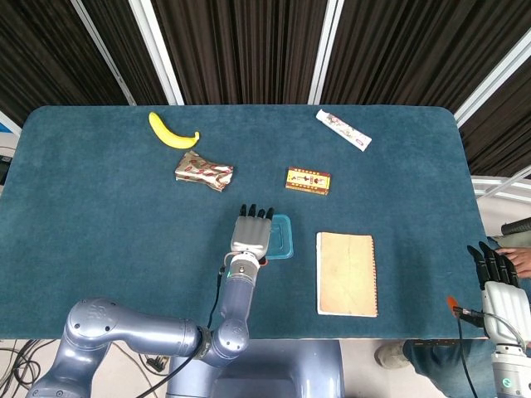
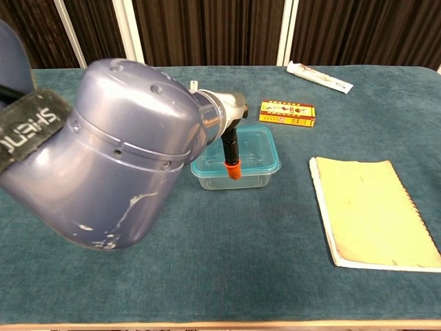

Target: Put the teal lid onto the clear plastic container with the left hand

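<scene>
The teal lid [image 1: 283, 238] lies on the clear plastic container [image 2: 249, 178] near the middle of the table; in the chest view its teal rim [image 2: 265, 167] sits along the container's top edge. My left hand [image 1: 251, 235] is stretched flat, palm down, over the lid's left part, fingers pointing away from me and nothing gripped. In the chest view the left forearm [image 2: 124, 152] fills the left side and hides most of the hand, but not its orange-tipped thumb. My right hand [image 1: 498, 278] hangs off the table's right edge with straight fingers, holding nothing.
A tan notebook [image 1: 346, 273] lies right of the container. Behind it are a small red and yellow box [image 1: 308, 180], a crumpled wrapper [image 1: 203, 172], a banana [image 1: 172, 131] and a white tube [image 1: 343, 130]. A person's hand [image 1: 519, 259] shows beside my right hand.
</scene>
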Robot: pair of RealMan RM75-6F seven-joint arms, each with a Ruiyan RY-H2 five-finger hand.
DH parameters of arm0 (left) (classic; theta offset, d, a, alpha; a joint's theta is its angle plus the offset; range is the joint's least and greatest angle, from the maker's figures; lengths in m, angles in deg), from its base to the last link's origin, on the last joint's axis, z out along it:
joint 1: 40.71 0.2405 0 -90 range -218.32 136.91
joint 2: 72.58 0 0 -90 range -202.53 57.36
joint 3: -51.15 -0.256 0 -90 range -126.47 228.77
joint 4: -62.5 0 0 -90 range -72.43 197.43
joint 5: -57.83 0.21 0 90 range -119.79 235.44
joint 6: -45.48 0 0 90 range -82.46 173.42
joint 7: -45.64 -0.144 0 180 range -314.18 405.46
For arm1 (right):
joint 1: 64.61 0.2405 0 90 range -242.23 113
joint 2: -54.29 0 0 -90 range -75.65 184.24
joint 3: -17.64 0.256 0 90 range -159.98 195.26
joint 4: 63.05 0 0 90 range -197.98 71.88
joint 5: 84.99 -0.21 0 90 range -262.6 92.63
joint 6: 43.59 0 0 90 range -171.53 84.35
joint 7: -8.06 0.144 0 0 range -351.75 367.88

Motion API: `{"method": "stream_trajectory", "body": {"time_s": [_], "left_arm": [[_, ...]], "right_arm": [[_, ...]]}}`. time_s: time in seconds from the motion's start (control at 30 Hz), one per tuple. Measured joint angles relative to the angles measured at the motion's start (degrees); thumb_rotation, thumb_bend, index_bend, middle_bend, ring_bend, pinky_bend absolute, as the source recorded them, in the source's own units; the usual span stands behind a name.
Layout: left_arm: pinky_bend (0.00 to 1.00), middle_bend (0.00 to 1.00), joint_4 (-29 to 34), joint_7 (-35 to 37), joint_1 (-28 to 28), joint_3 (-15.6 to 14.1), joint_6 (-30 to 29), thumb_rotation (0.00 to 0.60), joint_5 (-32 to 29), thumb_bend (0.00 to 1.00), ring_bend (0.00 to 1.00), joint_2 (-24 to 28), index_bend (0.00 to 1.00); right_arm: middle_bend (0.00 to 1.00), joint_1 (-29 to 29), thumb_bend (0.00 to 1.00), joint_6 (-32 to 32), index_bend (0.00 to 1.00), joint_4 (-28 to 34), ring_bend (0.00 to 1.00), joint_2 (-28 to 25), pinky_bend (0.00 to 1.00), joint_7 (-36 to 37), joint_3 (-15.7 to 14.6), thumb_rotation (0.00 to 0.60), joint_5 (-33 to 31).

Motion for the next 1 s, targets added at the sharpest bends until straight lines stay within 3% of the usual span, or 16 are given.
{"method": "stream_trajectory", "body": {"time_s": [1.0], "left_arm": [[0.00,0.02,3.1,-2.1,0.3,-0.4,-1.3,0.600,1.7,0.16,0.00,1.3,0.00]], "right_arm": [[0.01,0.0,0.27,0.0,0.09,0.0,0.02,0.0,0.00,0.1,-0.1,0.600,0.2]]}}
